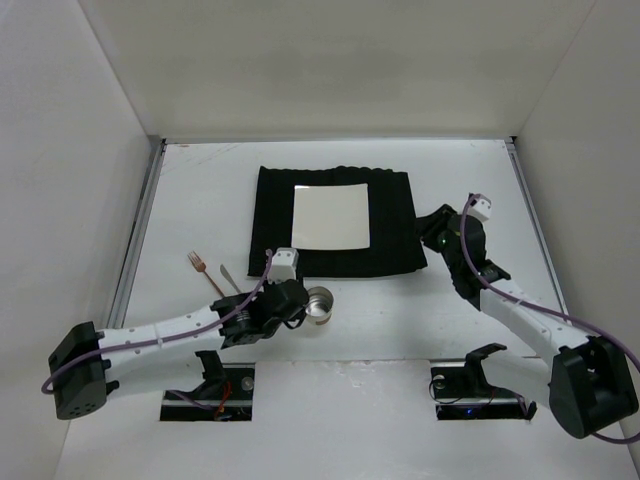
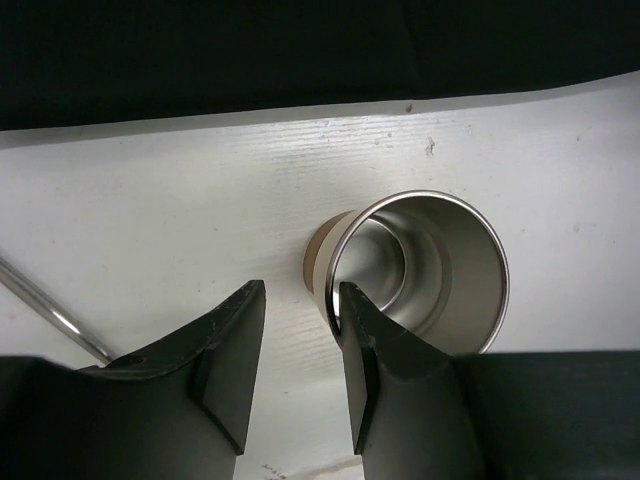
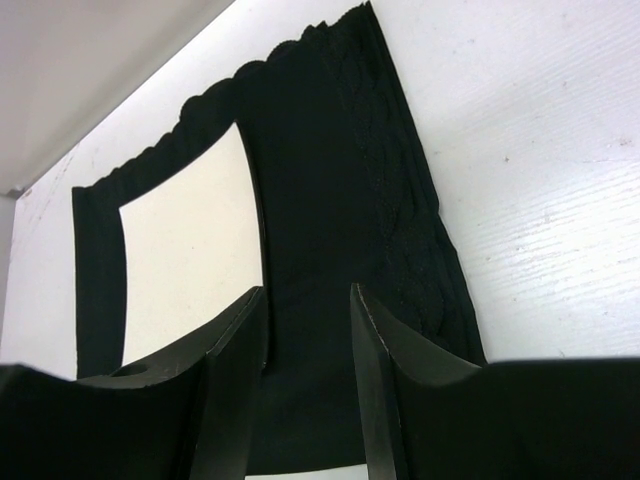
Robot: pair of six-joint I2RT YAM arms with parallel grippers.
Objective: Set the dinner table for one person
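Observation:
The white dinner table (image 1: 200, 190) carries a black ribbed mat (image 1: 390, 230) with a square white plate (image 1: 331, 217) on it. A steel cup (image 1: 320, 304) stands in front of the mat's near edge, just left of its middle. My left gripper (image 1: 299, 311) is open just left of the cup. In the left wrist view, the left gripper (image 2: 300, 335) has bare table and part of the cup's outer wall in its gap, and its right fingertip (image 2: 352, 305) sits at the rim of the cup (image 2: 440, 270). My right gripper (image 1: 429, 231) is open and empty over the mat's right edge; the right wrist view shows the right gripper (image 3: 308, 345) above the mat (image 3: 310, 200), beside the plate (image 3: 190, 250).
A copper-coloured fork (image 1: 203, 272) and a slim metal utensil (image 1: 229, 279) lie on the table left of the left gripper; one handle (image 2: 50, 315) shows in the left wrist view. Metal rails (image 1: 140, 230) line the table's sides, with white walls around.

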